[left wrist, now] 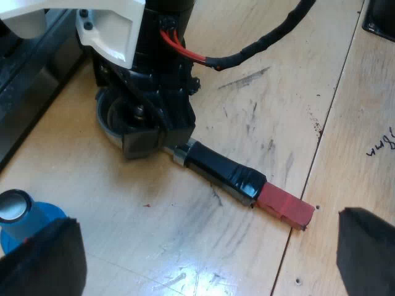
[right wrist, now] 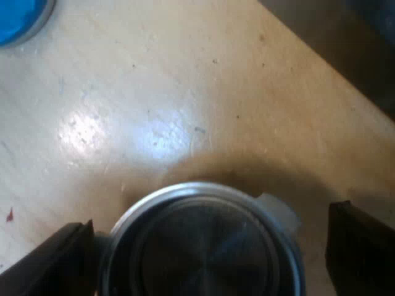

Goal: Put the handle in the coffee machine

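Observation:
The metal holder lies flat on the wooden table, its round basket (right wrist: 203,246) facing up. Its black handle (left wrist: 222,171) ends in a red tip (left wrist: 285,206) that points toward my left gripper (left wrist: 203,259). My left gripper is open, hovering above the table just short of the red tip. My right gripper (right wrist: 207,256) is open and straddles the basket. One finger (right wrist: 58,259) sits against the rim and the other (right wrist: 358,246) stands a little off it. From the left wrist, the right gripper (left wrist: 145,132) sits low over the basket.
A blue tamper (left wrist: 28,216) with a metal top stands on the table close to one left finger; its blue part (right wrist: 18,15) also lies beyond the basket. A dark low body (left wrist: 24,80) borders the table near the basket. Another dark object (left wrist: 379,18) sits farther off.

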